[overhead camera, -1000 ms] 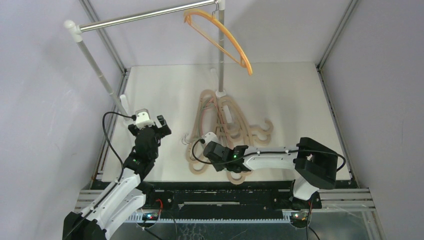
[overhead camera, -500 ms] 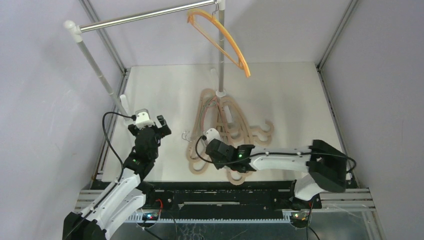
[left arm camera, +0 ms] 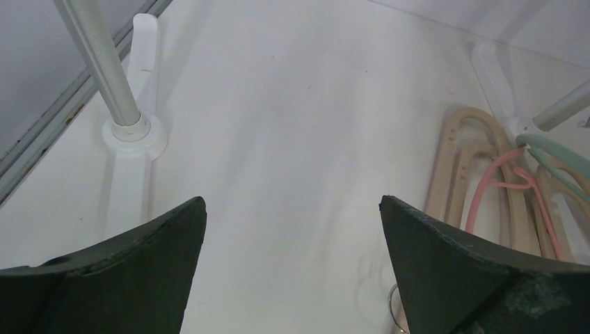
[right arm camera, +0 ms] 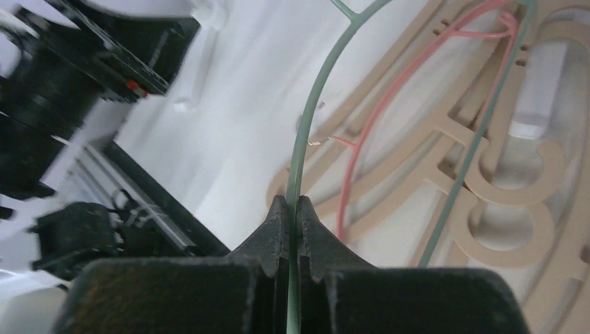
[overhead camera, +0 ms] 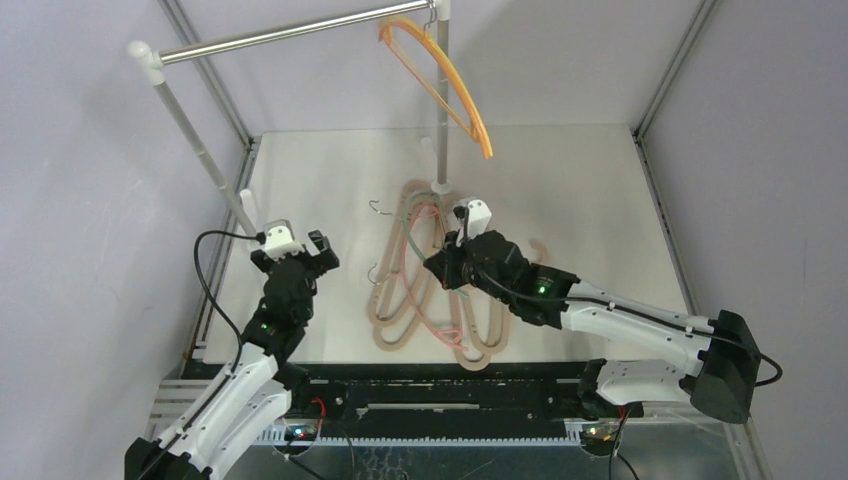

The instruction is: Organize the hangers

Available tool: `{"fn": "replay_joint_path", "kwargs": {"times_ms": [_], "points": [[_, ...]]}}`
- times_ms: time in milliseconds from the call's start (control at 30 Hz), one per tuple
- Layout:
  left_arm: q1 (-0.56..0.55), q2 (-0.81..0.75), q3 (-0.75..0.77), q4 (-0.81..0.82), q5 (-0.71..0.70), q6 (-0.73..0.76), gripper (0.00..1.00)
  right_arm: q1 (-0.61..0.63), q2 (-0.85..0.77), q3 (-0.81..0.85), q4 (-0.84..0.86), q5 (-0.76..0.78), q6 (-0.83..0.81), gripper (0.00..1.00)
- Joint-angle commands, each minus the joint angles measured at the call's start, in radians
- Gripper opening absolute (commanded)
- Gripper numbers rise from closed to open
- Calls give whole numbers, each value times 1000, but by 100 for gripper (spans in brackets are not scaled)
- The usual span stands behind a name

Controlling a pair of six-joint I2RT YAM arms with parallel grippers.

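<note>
An orange hanger (overhead camera: 445, 85) hangs from the silver rail (overhead camera: 290, 35) near its right end. Several tan hangers (overhead camera: 395, 320) lie piled on the table's middle, with a pink hanger (overhead camera: 428, 300) among them. My right gripper (overhead camera: 445, 265) is over the pile and shut on the thin green hanger (overhead camera: 403, 225), whose wire hook (overhead camera: 377, 207) points left. In the right wrist view the jaws (right arm camera: 292, 203) pinch the green bar (right arm camera: 313, 104) above the pink hanger (right arm camera: 389, 97) and the tan hangers (right arm camera: 501, 209). My left gripper (overhead camera: 300, 252) is open and empty, left of the pile.
The rail's left post (overhead camera: 195, 140) slants down to a white foot (left arm camera: 132, 132) close ahead of my left gripper. The right post (overhead camera: 441, 120) stands just behind the pile. The pink hanger's wire hook (overhead camera: 374, 272) lies at the pile's left edge.
My right gripper has moved from the pile's near end back toward the post, carrying the green hanger up out of the pile. The orange hanger has swung slightly. The left arm barely moved.
</note>
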Motion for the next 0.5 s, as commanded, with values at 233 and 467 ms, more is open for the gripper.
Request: {"fn": "replay_joint_path", "kwargs": {"times_ms": [233, 467], "points": [[-4, -33, -23, 6, -20, -10, 100, -114, 23, 22, 260, -181, 204, 0], [-5, -15, -26, 20, -2, -21, 100, -115, 89, -18, 329, -230, 264, 0]]}}
